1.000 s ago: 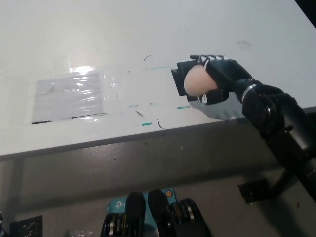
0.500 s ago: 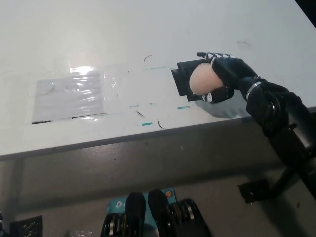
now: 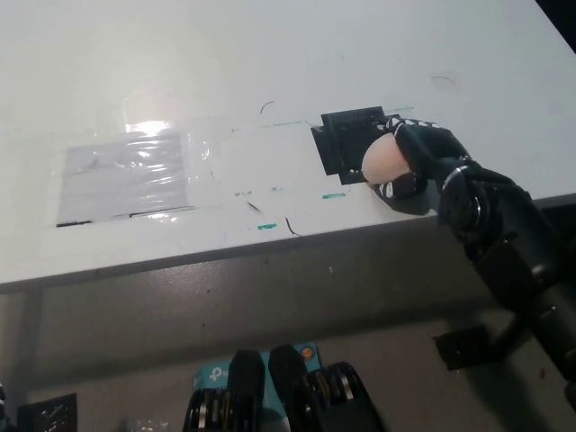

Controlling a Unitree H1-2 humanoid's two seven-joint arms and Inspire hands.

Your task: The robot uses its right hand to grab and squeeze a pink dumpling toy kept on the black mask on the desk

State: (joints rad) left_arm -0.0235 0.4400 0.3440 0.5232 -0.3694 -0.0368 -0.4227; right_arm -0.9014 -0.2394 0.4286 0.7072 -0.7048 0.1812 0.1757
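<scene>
Over on the left of the white desk (image 3: 288,54), a sheet of clear, crinkled plastic film (image 3: 135,175) lies taped flat, catching the light. Small green tape marks (image 3: 270,226) dot the surface further right. Next comes the square black mask (image 3: 345,144), lying flat near the desk's front edge. At its right edge the robot's black right hand (image 3: 416,164) is holding the pale pink, smooth, rounded dumpling toy (image 3: 381,159), which bulges out between its fingers.

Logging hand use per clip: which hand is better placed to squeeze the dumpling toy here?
Right. The black right hand already grips the pink dumpling toy beside the black mask; the left hand is out of view.
</scene>
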